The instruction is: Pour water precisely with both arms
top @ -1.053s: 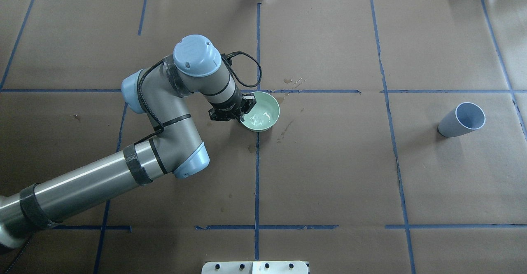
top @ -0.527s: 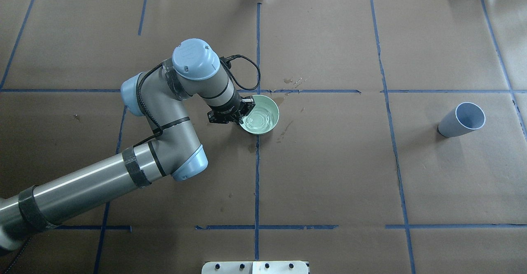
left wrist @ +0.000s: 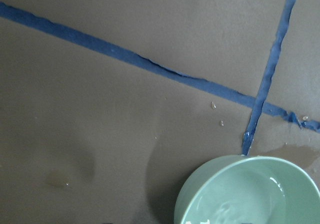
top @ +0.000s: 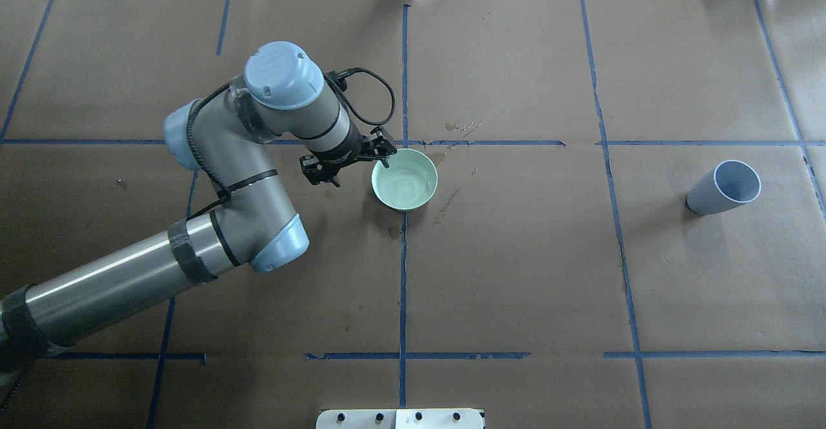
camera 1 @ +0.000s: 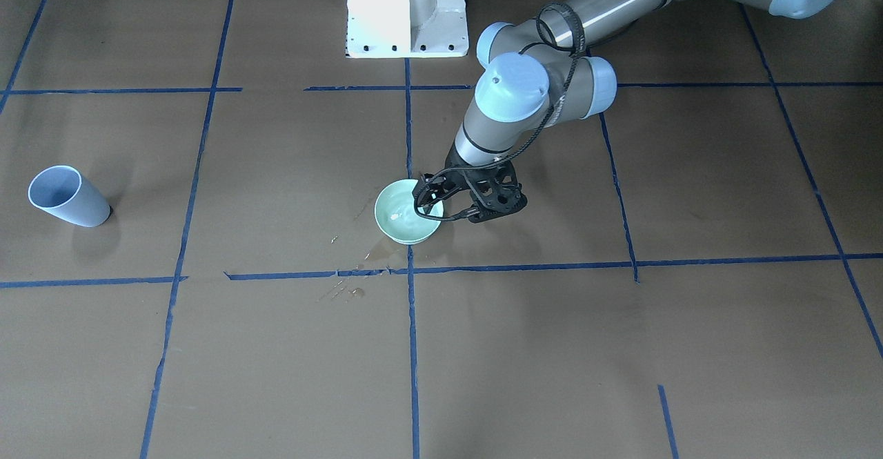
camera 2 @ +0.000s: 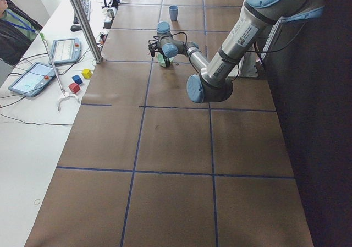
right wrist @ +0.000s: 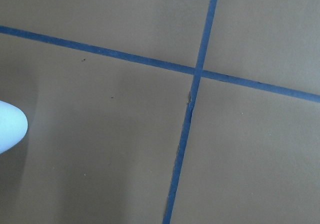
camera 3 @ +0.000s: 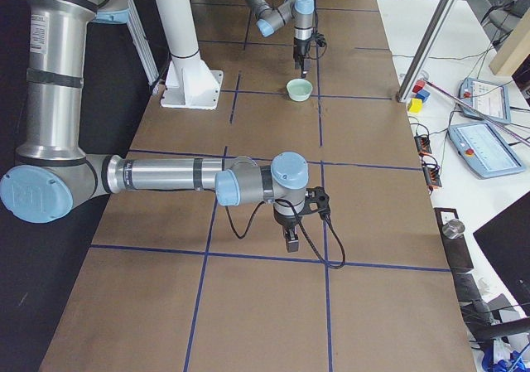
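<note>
1. The right gripper [camera 3: 290, 241] shows only in the side view, small and dark. I cannot tell if its fingers are apart or together.
2. In the right wrist view, a pale round shape [right wrist: 9, 126] is cut off at the left edge. I cannot tell what it is.
3. The left wrist view shows only part of the green bowl [top: 431, 172], cut off at the bottom edge.
4. The left gripper [top: 352, 163] has its fingers spread wide apart and holds nothing.
5. The water [top: 401, 184] sits in the bowl, just beside the left gripper, on its right.
6. One fingertip reaches the bowl's rim. The other finger is outside the bowl.
7. The bowl stands on the table [top: 516, 274], where two blue tape lines [top: 402, 274] cross.
8. Spilt drops [top: 445, 208] make dark wet marks on the paper near the bowl.
9. A blue cup [top: 723, 188] stands well apart, far to the robot's right.
</note>
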Motion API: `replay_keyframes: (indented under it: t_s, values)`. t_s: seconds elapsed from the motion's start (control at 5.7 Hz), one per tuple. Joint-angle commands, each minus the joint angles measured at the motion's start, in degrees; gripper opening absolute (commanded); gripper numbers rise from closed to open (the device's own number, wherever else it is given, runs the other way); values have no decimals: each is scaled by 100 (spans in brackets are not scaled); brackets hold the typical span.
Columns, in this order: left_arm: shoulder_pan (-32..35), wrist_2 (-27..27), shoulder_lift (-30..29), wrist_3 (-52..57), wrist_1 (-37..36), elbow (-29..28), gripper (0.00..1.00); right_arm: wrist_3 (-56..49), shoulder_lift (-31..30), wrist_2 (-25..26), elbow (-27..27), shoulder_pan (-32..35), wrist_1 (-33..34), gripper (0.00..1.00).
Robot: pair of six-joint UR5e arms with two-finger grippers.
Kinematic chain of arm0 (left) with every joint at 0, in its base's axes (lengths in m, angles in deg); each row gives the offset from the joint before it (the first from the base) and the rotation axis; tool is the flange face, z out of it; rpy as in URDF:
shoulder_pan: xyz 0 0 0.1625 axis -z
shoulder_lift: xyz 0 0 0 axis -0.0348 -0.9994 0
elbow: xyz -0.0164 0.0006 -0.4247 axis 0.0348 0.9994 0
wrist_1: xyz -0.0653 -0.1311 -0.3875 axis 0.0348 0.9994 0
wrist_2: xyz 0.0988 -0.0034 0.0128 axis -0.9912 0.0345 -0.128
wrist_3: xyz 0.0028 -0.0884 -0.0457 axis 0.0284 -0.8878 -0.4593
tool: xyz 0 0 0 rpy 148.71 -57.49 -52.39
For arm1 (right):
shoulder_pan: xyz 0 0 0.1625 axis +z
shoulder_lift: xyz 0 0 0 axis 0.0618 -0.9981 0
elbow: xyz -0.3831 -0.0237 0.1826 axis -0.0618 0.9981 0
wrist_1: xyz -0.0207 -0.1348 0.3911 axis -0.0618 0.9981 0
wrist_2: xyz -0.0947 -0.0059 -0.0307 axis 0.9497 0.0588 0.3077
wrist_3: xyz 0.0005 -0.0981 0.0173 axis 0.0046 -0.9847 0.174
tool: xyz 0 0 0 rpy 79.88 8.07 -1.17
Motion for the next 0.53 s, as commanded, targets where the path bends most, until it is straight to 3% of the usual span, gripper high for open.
replay_keyframes:
  t_s: [0.0, 0.35]
  values:
    - [552, 410, 1075, 1473, -593, 1110, 100, 24, 11, -33, -63, 0, -141, 100]
    - [1361, 641, 1866, 3728, -2547, 2347, 100, 33, 124, -120, -63, -9, -211, 100]
